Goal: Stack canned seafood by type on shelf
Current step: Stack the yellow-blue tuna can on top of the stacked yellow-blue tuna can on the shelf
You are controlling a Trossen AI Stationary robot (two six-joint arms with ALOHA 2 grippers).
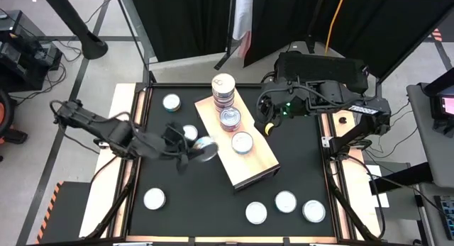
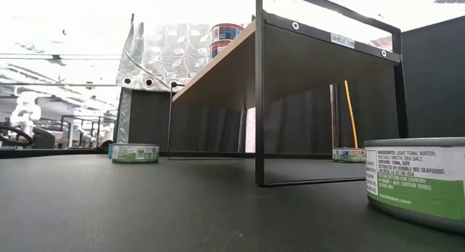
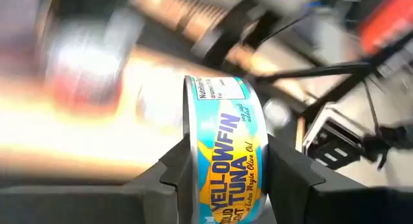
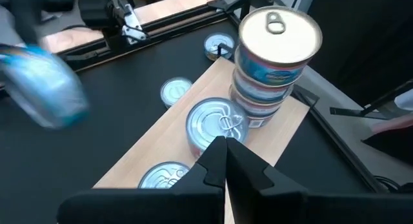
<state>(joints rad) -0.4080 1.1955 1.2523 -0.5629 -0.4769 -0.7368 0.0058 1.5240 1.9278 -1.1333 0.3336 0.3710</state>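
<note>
The pale wooden shelf (image 1: 257, 168) lies slantwise across the middle of the black table. A stack of tins (image 1: 223, 90) stands at its far end, and two single tins (image 1: 230, 118) (image 1: 242, 142) lie nearer. My left gripper (image 1: 201, 149) hovers at the shelf's left edge, shut on a blue-and-yellow tuna tin (image 3: 226, 153), which shows as a blur (image 4: 48, 88) in the right wrist view. My right gripper (image 4: 222, 161) hangs shut above the shelf's right side with nothing in it. Loose tins (image 1: 171, 102) (image 1: 189, 132) rest on the table to the left. My left gripper pinches the tuna tin by its two flat ends (image 3: 190, 146) between its two fingers (image 3: 171, 179). The tin stands on edge with its label wall toward the wrist camera. The fingers come from the table's left, slanting a little downward. The tin is lifted clear of the table.
More tins rest on the black tabletop near the front edge (image 1: 154, 198) (image 1: 256, 213) (image 1: 286, 201) (image 1: 313, 211). The low view shows the shelf's thin black metal legs (image 2: 259, 99). Wooden strips (image 1: 120, 111) border the table on both sides.
</note>
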